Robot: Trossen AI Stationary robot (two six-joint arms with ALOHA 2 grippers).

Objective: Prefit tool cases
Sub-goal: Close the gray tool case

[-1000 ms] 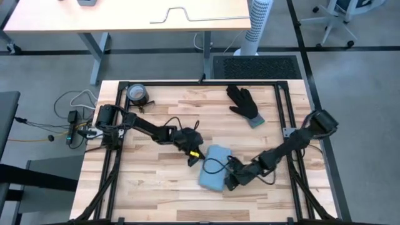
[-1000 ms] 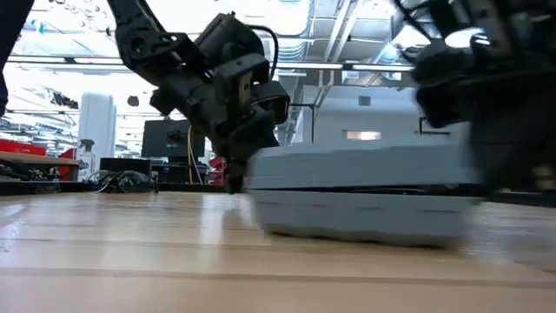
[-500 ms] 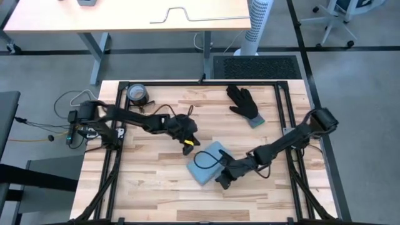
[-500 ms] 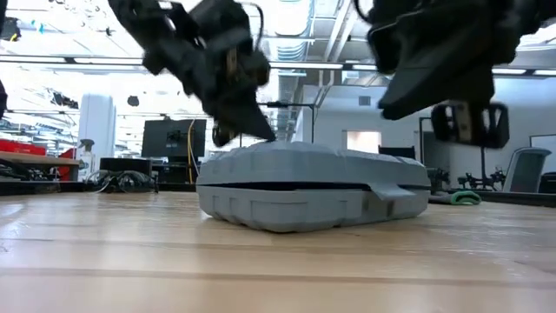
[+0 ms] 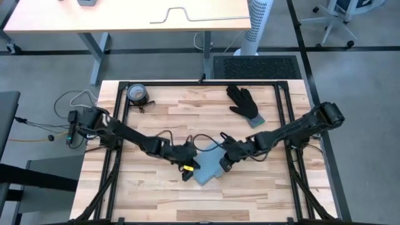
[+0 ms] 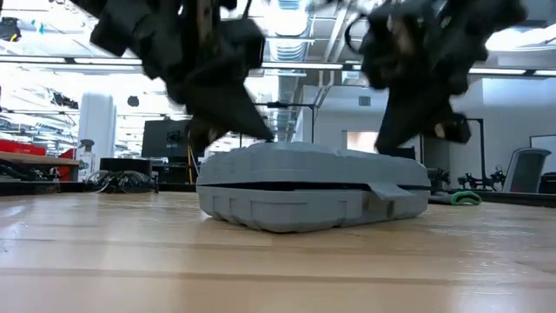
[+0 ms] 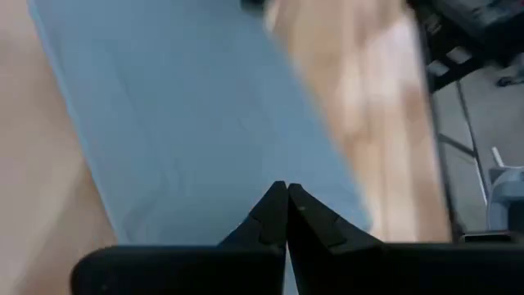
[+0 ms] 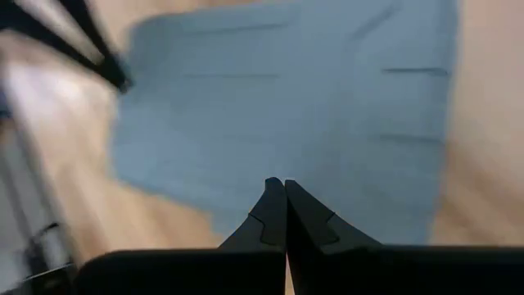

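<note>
The blue-grey tool case (image 5: 206, 172) lies closed and flat on the wooden table, its underside on the boards (image 6: 313, 187). My left gripper (image 5: 189, 166) is shut at the case's left edge, its tips over the lid (image 7: 286, 190). My right gripper (image 5: 223, 164) is shut at the case's right edge, also over the lid (image 8: 284, 184). In the low view both grippers come down slanting onto the top of the case from either side. My left gripper points its shut fingertips down at the left part of the lid (image 7: 246, 164); whether they touch it, I cannot tell. My right gripper points its shut fingertips down at the right part of the lid (image 8: 327, 147); touching or just above, I cannot tell.
A black glove (image 5: 245, 103) lies at the far right of the table and a dark tape roll (image 5: 137, 94) at the far left corner. A black frame (image 5: 200, 82) rims the table. Bare wood stretches along the near edge.
The case has turned about on the table and slid a little toward the left. My left gripper drew back toward the far edge, then came near again to the case's left edge. My right gripper went from the case's near right corner toward the far edge, along its right side.
</note>
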